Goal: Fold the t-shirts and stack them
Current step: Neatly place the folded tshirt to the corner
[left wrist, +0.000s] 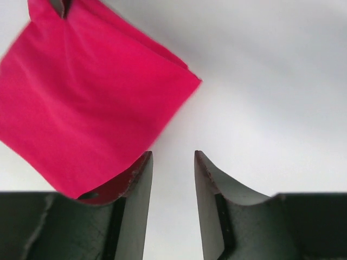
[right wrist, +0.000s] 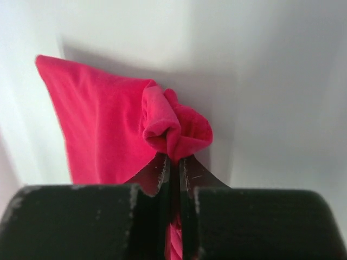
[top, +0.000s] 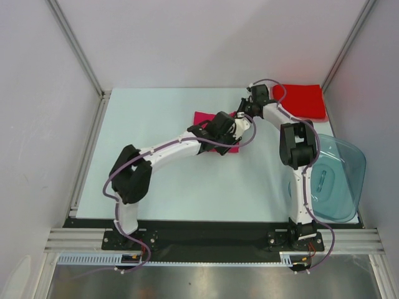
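Overhead view: two white robot arms are reaching from the bottom edge toward the middle of a pale tabletop (top: 162, 187). A pink t-shirt (top: 202, 117) is lying folded small at the centre of the frame, partly hidden under both wrists. A red t-shirt (top: 299, 99) is lying folded flat in the upper right corner, its long side running left to right, well apart from the pink one. A see-through blue tub (top: 358, 162) is sitting at the right edge.

Right wrist view: the right claw (right wrist: 174, 162) is pinching together on a bunched fold of the pink cloth, with the rest of the shirt spreading away to the upper left.

Left wrist view: the left claw (left wrist: 173, 168) is hanging with its fingers apart and nothing between them. The pink shirt is filling the upper left, and its lower edge is reaching the left finger (left wrist: 138, 184); whether they are touching cannot be told.

The pink shirt appears folded but not yet stacked. The red shirt is lying up and to the right of the pink one, closer to the right arm, so the right arm seems better placed to carry it across.
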`<state>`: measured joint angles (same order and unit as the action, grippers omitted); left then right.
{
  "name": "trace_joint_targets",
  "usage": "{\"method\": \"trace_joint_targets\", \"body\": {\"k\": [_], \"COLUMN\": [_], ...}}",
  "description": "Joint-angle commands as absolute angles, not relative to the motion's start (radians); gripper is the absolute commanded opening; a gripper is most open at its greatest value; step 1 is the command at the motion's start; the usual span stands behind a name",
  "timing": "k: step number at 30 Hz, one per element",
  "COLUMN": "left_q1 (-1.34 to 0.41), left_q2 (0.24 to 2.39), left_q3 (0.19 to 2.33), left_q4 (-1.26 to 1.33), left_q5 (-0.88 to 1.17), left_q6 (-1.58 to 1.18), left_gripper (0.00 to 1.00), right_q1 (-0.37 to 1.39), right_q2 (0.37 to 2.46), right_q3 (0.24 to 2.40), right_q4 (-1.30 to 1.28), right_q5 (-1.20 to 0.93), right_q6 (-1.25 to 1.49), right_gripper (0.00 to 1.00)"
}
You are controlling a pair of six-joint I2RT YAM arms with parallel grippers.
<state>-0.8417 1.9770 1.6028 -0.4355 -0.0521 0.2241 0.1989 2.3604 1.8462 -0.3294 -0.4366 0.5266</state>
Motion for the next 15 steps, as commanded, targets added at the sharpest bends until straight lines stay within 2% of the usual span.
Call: {"method": "trace_joint_targets", "body": {"k": [1,9,13,15], "left_q1": [-0.802,-0.687,-0.672,-0.670], "left_q2": [1.797,1.479,1.370,1.323], "left_q3": [1.518,1.298,1.152,1.120], "left_q4": [-0.393,-0.394,-0.380,-0.387], "left_q5": [0.037,0.095,0.176,0.192], "left_q6": [0.077,-0.095,-0.143,-0.153], "left_gripper": [0.42,0.43,0.42,0.42], "right_q1": [0.216,0.209,0.186,0.161], "right_q2": [2.301,2.174,2.157,2.187], "right_q3": [1.947,1.950,2.029,2.138], "right_q4": [-0.575,-0.722,-0.825,-0.865], "right_q5": [-0.263,-0.071,0.026,0.026], "right_q6": [0.242,-0.030,-0.100,-0.136], "right_gripper": [0.00,0.00,0.00,0.00]}}
